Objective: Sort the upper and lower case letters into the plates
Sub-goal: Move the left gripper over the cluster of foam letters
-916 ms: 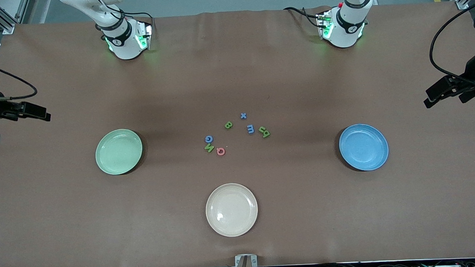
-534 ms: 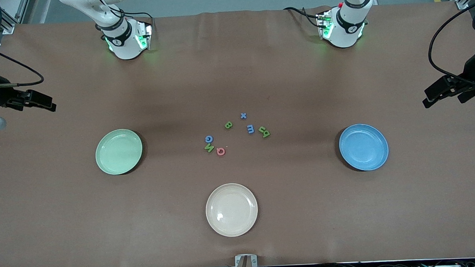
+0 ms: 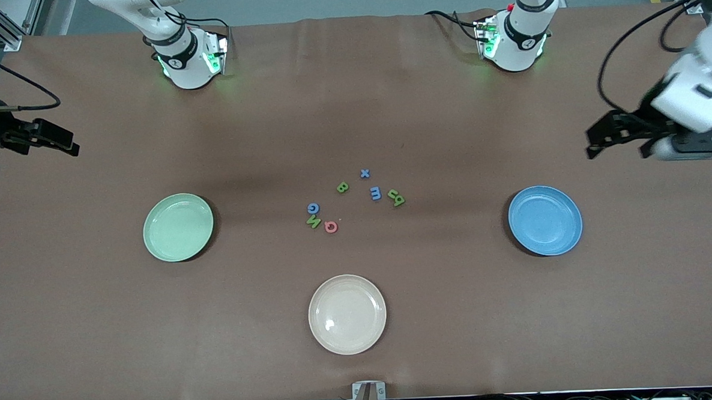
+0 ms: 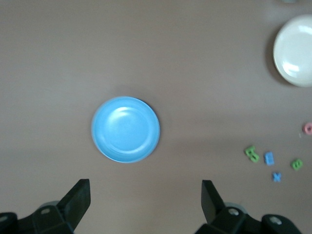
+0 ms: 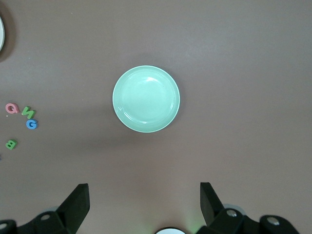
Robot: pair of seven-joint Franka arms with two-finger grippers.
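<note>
The only readable characters are the small chunky toy letters themselves, lying on the brown table between the right gripper (image 3: 68, 146) and the left gripper (image 3: 597, 142), well apart from both.

On the side toward the right gripper:
- a blue "G" (image 3: 313, 208)
- a green "N" (image 3: 314, 222), just beside the G
- a pink-red "Q" (image 3: 331, 227), just beside the N
- a green "B" (image 3: 342, 187)

On the side toward the left gripper:
- a blue "x" (image 3: 364, 173)
- a blue "m" (image 3: 375, 193)
- a green pair of touching letters (image 3: 396, 197), which cannot be read for certain

In the front view they lie turned at different angles.
</note>
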